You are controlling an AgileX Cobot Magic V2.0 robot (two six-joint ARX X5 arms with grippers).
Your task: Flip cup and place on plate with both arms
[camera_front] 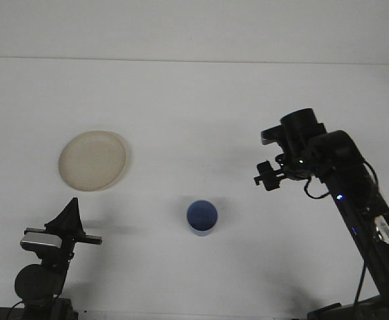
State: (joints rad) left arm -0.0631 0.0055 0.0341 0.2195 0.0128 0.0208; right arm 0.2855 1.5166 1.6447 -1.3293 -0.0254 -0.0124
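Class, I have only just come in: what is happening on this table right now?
Nothing is being held. A blue cup stands upright, mouth up, alone on the white table. The right pincer hangs off to the cup's right, clear of it. The left pincer waits near the front left. The cream plate carries nothing yet.

No text, brand or number can be read here. The only label in sight is a small white sticker (383, 229) on the lower link of the black right robot arm (354, 200), and its dark print is too small and blurred to make out. A tiny blue indicator light (339, 197) glows on the same arm, with no sign beside it.
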